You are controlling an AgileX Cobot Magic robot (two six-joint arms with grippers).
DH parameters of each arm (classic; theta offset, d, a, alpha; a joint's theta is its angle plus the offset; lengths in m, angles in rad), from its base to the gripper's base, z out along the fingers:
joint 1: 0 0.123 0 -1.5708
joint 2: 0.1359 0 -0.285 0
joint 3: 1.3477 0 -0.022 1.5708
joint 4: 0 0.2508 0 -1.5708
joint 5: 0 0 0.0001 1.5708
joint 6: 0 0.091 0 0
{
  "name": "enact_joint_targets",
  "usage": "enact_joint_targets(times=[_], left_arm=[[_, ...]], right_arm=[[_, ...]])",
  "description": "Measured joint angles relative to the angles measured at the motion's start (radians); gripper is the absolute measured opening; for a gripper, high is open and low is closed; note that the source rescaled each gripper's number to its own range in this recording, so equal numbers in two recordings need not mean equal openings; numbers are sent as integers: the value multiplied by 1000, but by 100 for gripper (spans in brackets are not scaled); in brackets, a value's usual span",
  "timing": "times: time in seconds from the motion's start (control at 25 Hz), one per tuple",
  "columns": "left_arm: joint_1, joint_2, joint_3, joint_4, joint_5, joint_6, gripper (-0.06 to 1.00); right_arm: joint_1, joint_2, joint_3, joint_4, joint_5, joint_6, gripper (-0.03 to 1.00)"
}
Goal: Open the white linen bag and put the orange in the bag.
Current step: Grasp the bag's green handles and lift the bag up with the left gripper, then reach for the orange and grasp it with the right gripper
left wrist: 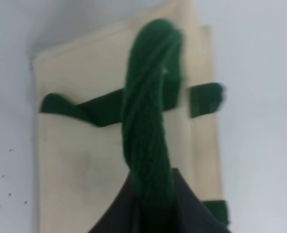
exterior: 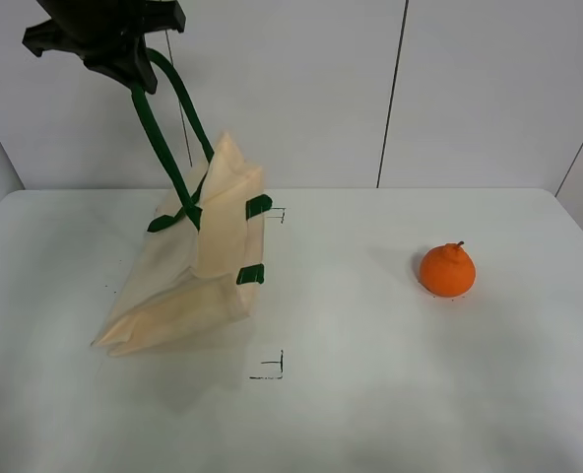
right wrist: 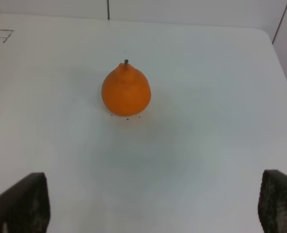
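The white linen bag (exterior: 188,286) hangs tilted on the left of the table, its lower end resting on the surface. My left gripper (exterior: 114,44) is high at the top left, shut on one of the bag's dark green handles (exterior: 163,138), which is pulled up. In the left wrist view the handle (left wrist: 151,111) runs into the gripper (left wrist: 153,213) above the cloth bag (left wrist: 80,165). The orange (exterior: 447,270) sits upright on the right of the table, well apart from the bag. My right gripper (right wrist: 153,208) is open, its fingers (right wrist: 24,204) spread wide, short of the orange (right wrist: 126,92). It is not in the exterior view.
The white table (exterior: 370,394) carries two black corner marks, one beside the bag (exterior: 275,214) and one nearer the front (exterior: 272,370). A white panelled wall (exterior: 390,89) stands behind. The table's right edge (right wrist: 279,53) lies close beyond the orange.
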Motion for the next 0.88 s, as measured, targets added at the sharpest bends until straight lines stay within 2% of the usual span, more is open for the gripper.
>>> enact_joint_targets(times=[0.2,0.36,0.6,0.88], left_arm=[[-49,-62,0,-9,0,26,1],[-61,-69,0,-15,0,29,1],[-61,-75,0,-19,0,30,1],[-61,-80,0,-19,0,32,0]], right_arm=[[0,41,-3,0,-1,0,98],[0,252,-58,10,-26,0,98],[0,745,-255,27,-118,0,98],[0,1358,-567,45,-133,-14,98]])
